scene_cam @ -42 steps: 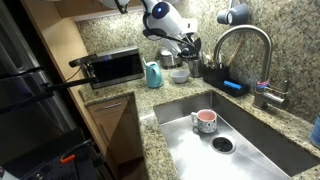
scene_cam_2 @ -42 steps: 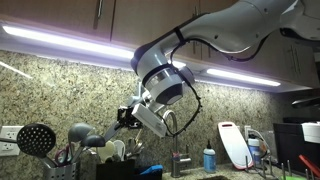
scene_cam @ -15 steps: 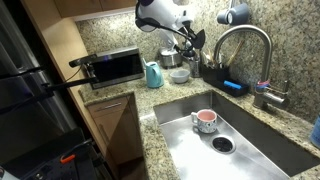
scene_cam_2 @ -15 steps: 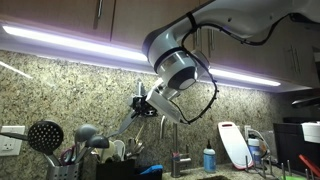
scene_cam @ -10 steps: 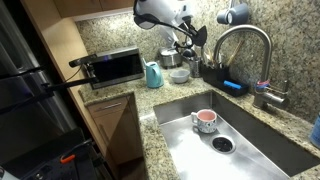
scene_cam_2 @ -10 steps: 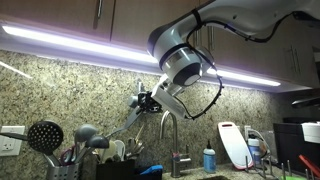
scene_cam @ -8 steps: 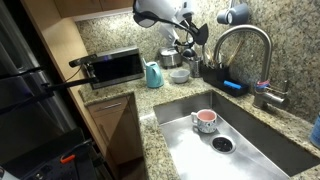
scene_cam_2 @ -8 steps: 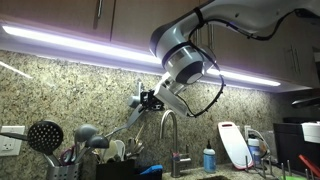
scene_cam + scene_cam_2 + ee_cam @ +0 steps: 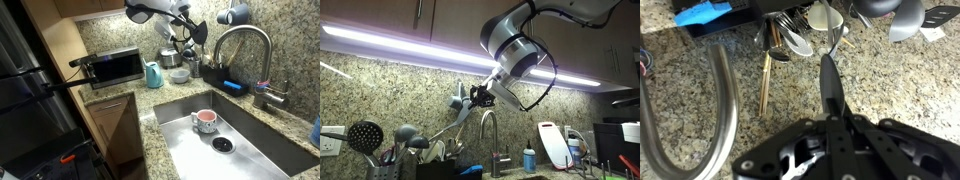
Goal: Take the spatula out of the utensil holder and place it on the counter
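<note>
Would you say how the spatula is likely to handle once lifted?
Probably stiff: the spatula runs straight from the gripper without sagging. Likely light, given its slim handle. Gripped near one end, it might pivot in the jaws.

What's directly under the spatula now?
In the wrist view, bare wall lies behind most of the spatula; its far end overlaps clustered utensils, which cover whatever stands below them.

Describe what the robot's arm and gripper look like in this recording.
The arm is built of rounded white shells, with a grey cylindrical section at the wrist. A thin black cable loops beside that wrist. The gripper is matte black, with angular linked fingers. No markings are legible.
</note>
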Robot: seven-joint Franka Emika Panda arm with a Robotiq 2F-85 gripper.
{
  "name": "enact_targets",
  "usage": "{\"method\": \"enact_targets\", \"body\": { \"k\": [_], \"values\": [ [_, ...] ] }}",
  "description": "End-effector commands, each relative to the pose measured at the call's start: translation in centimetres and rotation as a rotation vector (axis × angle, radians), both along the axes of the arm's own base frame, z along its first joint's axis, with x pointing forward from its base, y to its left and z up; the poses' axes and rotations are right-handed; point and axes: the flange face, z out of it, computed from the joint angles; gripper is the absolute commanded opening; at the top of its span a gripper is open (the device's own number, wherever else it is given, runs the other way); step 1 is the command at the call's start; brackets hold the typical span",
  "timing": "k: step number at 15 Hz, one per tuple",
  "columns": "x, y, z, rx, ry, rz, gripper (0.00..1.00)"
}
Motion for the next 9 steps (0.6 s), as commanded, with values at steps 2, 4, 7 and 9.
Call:
{"method": "enact_targets", "body": {
  "k": [2,4,7,9],
  "values": [
    [-2.8,0.5,1.2,0.019,0.020,0.036,0.01],
    [-3.1,0.6,1.5,0.025,0.015,0.050,0.01],
    [-3.6,0.4,1.9,0.033,0.009,0.066,0.01],
    [-4.3,0.1,2.3,0.029,0.007,0.077,0.01]
  ]
}}
